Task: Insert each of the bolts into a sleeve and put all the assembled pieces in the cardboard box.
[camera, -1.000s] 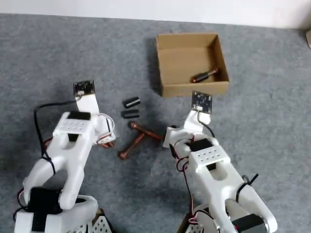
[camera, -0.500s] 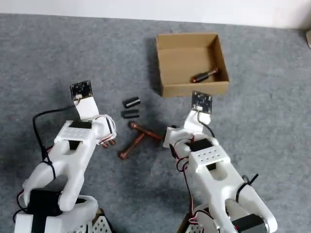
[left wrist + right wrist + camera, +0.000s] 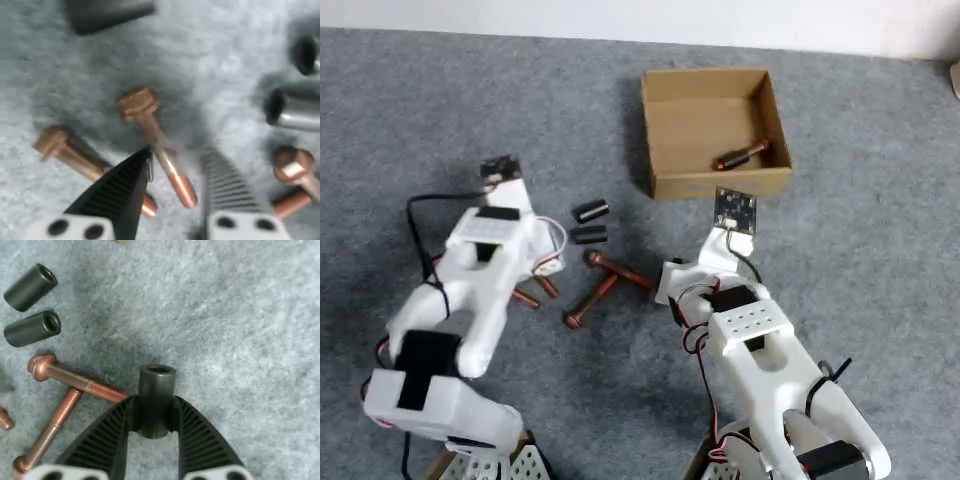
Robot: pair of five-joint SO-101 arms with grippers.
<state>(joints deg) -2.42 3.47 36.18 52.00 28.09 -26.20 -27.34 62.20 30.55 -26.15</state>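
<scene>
My left gripper (image 3: 178, 153) is open, its fingers straddling the shank of a copper bolt (image 3: 156, 137) lying on the grey carpet. A second bolt (image 3: 75, 156) lies beside it. In the high view these two bolts (image 3: 535, 291) sit by the left arm (image 3: 485, 260). My right gripper (image 3: 153, 406) is shut on an upright black sleeve (image 3: 156, 395). Two loose sleeves (image 3: 590, 211) (image 3: 588, 235) lie between the arms. Two crossed bolts (image 3: 616, 269) (image 3: 590, 301) lie just below them. The cardboard box (image 3: 665, 130) holds one assembled piece (image 3: 740, 155).
The right arm (image 3: 750, 330) stands just below the box's near wall. Open carpet (image 3: 880, 220) spreads to the right of the box and at the far left. A pale wall strip runs along the back edge.
The left arm has brought its gripper down over the two nearest bolts. The right arm and its sleeve have stayed put.
</scene>
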